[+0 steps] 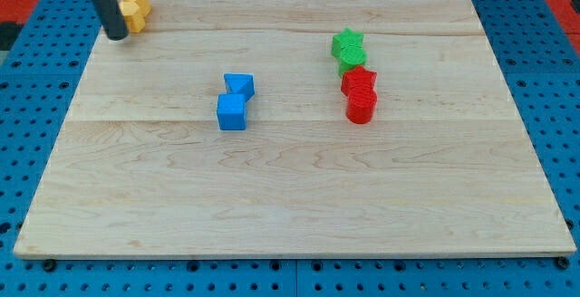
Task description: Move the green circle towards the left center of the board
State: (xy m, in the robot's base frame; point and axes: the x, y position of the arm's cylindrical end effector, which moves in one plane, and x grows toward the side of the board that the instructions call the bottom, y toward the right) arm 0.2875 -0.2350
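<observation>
The green circle lies right of the board's middle, near the view's top. A green star touches it from above and a red star touches it from below. My tip rests at the board's top left corner, far left of the green circle, just left of the yellow blocks.
A red cylinder-like block sits under the red star. Two blue blocks lie left of the board's middle, one above the other. The wooden board sits on a blue pegboard surface.
</observation>
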